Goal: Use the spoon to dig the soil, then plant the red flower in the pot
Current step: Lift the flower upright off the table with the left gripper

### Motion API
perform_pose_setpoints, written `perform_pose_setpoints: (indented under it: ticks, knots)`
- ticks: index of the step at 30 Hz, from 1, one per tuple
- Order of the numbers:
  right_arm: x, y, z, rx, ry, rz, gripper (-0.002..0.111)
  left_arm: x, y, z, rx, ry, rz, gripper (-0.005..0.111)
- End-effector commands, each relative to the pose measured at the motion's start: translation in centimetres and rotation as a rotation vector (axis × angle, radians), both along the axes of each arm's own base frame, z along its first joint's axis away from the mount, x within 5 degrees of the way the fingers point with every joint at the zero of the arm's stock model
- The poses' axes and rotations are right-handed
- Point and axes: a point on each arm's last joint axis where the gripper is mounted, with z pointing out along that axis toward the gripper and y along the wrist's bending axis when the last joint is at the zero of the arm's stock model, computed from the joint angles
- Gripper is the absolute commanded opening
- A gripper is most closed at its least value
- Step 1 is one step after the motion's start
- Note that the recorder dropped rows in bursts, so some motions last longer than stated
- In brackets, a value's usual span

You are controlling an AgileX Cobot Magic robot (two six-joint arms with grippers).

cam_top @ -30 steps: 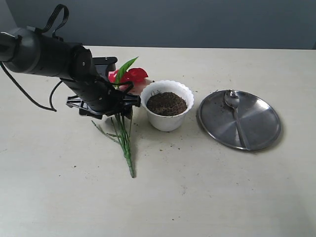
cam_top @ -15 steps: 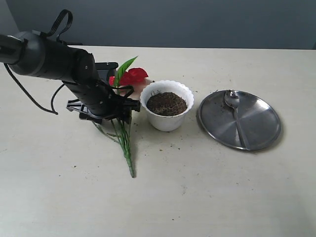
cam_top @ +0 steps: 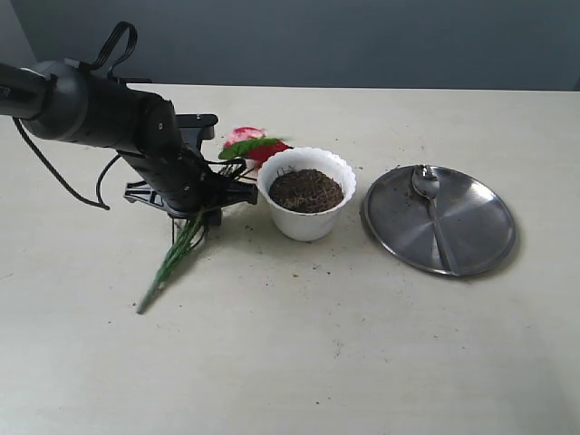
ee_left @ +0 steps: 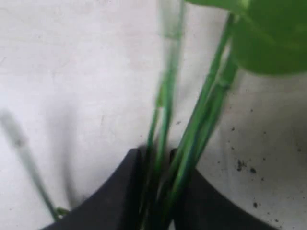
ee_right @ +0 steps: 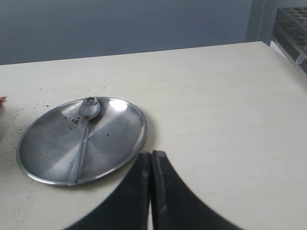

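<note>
The red flower (cam_top: pixel 269 150) lies just left of the white pot (cam_top: pixel 308 227), its bloom and green leaf against the scalloped rim. Its green stems (cam_top: pixel 172 258) trail toward the front left. My left gripper (cam_top: pixel 216 201) is shut on those stems; in the left wrist view the stems (ee_left: pixel 201 120) run between the two black fingers of the gripper (ee_left: pixel 157 155). Dark soil (cam_top: pixel 305 189) fills the pot. The spoon (cam_top: pixel 426 186) rests on the steel plate (cam_top: pixel 480 227). My right gripper (ee_right: pixel 151 154) is shut and empty, near the plate's (ee_right: pixel 115 129) edge, with the spoon (ee_right: pixel 88 109) beyond it.
Soil crumbs are scattered on the table in front of the pot and on the plate. The left arm's black body and cables (cam_top: pixel 91 104) stand over the table's back left. A dark rack (ee_right: pixel 292 28) shows at the table's far corner in the right wrist view.
My left gripper has closed on the flower's stems. The flower has swung round: the stem ends now point front left and the bloom has tipped toward the pot's rim.
</note>
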Motion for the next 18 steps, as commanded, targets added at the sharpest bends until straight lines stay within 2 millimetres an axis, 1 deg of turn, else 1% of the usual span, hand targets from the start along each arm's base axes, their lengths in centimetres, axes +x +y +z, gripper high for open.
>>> perform_pose_setpoints:
  ticks: [1,2,11,13,18]
  knots:
    - [0.0,0.0,0.0,-0.004,-0.01,0.005,0.0,-0.5,-0.2,-1.1,0.003,0.052,0.003,0.001]
    - [0.0,0.0,0.0,-0.004,-0.01,0.005,0.0,-0.5,-0.2,-1.1,0.003,0.052,0.003,0.0]
    - [0.0,0.0,0.0,-0.004,-0.012,0.005,0.0,-0.5,-0.2,-0.9,0.013,0.046,-0.007,0.0]
    - [0.0,0.0,0.0,-0.004,-0.012,0.005,0.0,-0.4,-0.1,-0.5,0.028,0.03,-0.025,0.0]
    - [0.0,0.0,0.0,-0.004,-0.012,0.005,0.0,-0.4,0.2,1.5,0.064,-0.036,-0.072,0.0]
